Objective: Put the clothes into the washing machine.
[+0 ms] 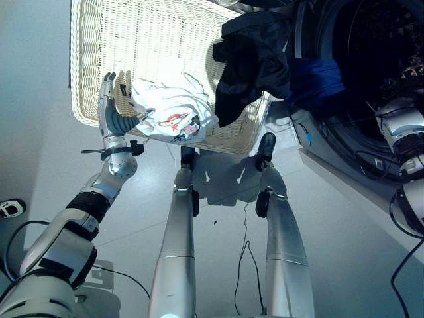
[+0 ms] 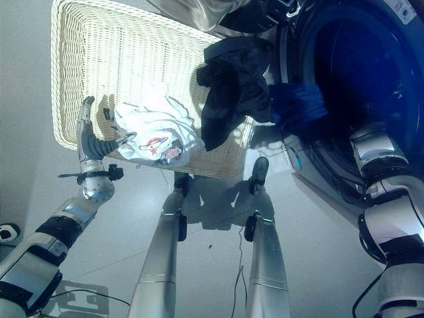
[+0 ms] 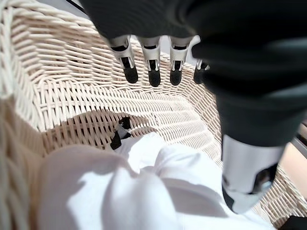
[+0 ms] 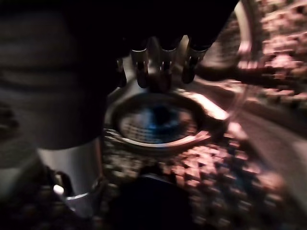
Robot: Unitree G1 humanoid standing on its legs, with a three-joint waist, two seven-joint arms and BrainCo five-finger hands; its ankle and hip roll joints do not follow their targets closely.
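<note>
Left hand (image 1: 112, 112) fingers apart over white shirt (image 1: 173, 109) in basket (image 1: 99, 40): soft, light, grab a bunched fold; right fingers straight.

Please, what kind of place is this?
Probably a laundry area: a front-loading washing machine with clothes hanging from its opening, a wicker basket holding a white shirt and a dark garment.
</note>
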